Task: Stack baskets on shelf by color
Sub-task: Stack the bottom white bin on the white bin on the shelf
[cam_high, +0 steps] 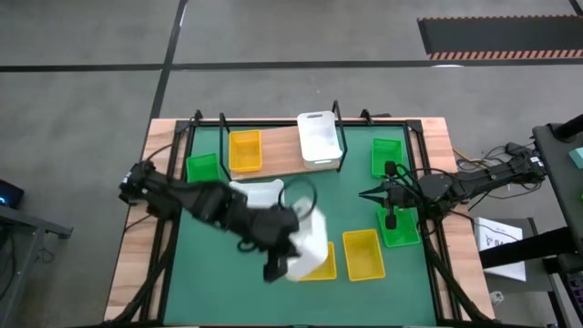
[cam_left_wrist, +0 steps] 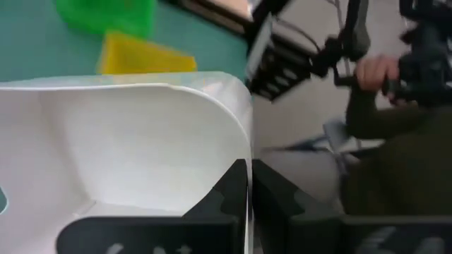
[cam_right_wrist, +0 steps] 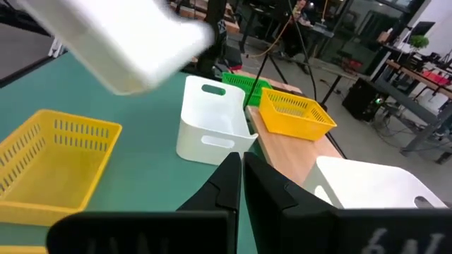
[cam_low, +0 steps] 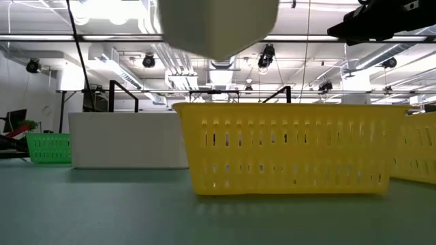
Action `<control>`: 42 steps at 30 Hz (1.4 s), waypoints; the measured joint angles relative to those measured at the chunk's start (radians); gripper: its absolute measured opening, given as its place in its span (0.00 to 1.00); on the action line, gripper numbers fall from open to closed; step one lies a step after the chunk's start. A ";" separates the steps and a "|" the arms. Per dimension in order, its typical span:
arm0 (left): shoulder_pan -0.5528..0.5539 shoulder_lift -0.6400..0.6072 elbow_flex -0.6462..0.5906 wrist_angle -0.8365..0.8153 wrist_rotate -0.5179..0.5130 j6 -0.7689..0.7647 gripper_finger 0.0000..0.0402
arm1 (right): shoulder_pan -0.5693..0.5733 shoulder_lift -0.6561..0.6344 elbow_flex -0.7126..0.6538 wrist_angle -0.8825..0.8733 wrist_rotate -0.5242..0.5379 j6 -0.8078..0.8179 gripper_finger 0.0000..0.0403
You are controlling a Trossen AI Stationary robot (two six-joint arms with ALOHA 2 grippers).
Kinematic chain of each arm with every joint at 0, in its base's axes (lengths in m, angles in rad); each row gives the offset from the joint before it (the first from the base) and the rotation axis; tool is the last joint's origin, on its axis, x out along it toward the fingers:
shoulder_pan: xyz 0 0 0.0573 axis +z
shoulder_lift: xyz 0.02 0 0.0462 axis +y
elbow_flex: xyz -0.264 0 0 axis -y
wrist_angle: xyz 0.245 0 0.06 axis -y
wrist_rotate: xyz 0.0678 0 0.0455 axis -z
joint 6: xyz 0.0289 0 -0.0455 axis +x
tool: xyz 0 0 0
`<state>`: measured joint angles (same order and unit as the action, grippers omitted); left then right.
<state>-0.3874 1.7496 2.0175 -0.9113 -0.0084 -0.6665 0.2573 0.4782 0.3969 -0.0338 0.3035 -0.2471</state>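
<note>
My left gripper (cam_high: 286,259) (cam_left_wrist: 248,185) is shut on a white basket (cam_high: 310,239) (cam_low: 218,27) (cam_right_wrist: 127,42), lifted above a yellow basket (cam_high: 321,267) (cam_low: 286,146) near the mat's front. A second yellow basket (cam_high: 363,253) stands beside it. Another white basket (cam_high: 260,193) (cam_right_wrist: 212,123) sits bottom-down on the mat. The wooden shelf (cam_high: 278,150) at the far edge carries a yellow basket (cam_high: 244,150) and a white basket (cam_high: 319,138). Green baskets (cam_high: 202,169), (cam_high: 387,157), (cam_high: 399,228) rest on the mat. My right gripper (cam_high: 369,194) (cam_right_wrist: 240,173) hovers shut and empty near the right green baskets. My left gripper pinches the white basket's side wall near a rounded corner (cam_left_wrist: 246,152), one finger inside the basket and one outside. The basket is lifted clear of the table and tilted, over the yellow basket.
The green mat (cam_high: 219,292) has bare room at its near left. Black wire frames (cam_high: 173,228) run along both sides of the mat. Beyond the table, a person's hand (cam_left_wrist: 374,70) and sleeve show in the left wrist view.
</note>
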 joint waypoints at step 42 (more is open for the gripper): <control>0.503 0.265 0.278 -0.015 -0.242 0.883 0.00 | -0.003 0.000 0.000 0.025 0.012 -0.123 0.03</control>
<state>0.1155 2.0147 2.2958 -0.9261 -0.2500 0.2168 0.2546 0.4786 0.3969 -0.0091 0.3153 -0.3698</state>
